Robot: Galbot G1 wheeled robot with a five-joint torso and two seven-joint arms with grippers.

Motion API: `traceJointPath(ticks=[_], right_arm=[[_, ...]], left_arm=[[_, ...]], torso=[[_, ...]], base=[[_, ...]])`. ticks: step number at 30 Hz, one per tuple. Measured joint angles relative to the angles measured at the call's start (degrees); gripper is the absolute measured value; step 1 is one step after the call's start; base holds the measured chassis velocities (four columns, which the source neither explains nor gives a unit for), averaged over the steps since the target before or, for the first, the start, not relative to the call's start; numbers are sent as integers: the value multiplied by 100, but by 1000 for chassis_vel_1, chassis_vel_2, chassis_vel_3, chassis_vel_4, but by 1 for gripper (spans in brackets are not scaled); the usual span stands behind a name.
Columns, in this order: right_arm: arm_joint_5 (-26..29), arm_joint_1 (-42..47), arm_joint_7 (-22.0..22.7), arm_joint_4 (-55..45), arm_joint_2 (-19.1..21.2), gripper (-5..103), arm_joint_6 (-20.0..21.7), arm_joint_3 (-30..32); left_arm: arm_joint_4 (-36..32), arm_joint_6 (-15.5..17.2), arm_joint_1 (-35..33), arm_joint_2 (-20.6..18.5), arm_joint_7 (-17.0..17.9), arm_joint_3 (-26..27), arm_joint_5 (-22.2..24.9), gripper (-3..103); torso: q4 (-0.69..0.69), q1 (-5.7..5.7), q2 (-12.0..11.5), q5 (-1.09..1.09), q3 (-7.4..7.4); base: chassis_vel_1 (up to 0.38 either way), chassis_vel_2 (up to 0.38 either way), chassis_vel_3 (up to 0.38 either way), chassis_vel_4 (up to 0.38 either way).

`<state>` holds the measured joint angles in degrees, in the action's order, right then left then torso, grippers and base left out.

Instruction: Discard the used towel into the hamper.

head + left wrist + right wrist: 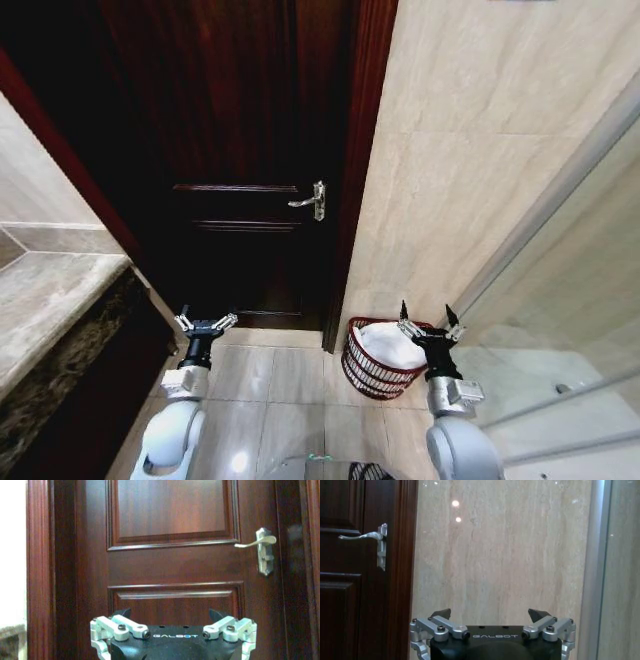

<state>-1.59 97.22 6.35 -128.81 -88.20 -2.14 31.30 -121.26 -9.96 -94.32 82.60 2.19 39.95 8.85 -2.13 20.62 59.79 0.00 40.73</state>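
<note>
The hamper (378, 375), a small reddish-brown wicker basket, stands on the floor against the beige tiled wall, right of the door. A white towel (388, 346) lies bunched inside it. My right gripper (431, 325) is held up open and empty, well above the height of the hamper. My left gripper (206, 324) is also raised and open with nothing in it, in front of the dark door. In the wrist views both grippers, the left (170, 614) and the right (490, 614), point forward with jaws spread wide.
A dark wooden door (240, 170) with a silver lever handle (310, 201) fills the middle. A marble counter (45, 300) runs along the left. A glass shower partition (560, 330) with a metal frame closes the right. Tiled floor (270, 390) lies between.
</note>
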Motion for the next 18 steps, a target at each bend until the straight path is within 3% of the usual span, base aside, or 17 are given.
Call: traceJointPath(ticks=[18], right_arm=[[56, 143, 93, -91, 13, 100, -155, -49]], left_arm=[[-84, -7, -52, 117, 87, 55, 165, 100]], torso=[[0, 198, 435, 1, 235]], base=[[0, 0, 0, 0]])
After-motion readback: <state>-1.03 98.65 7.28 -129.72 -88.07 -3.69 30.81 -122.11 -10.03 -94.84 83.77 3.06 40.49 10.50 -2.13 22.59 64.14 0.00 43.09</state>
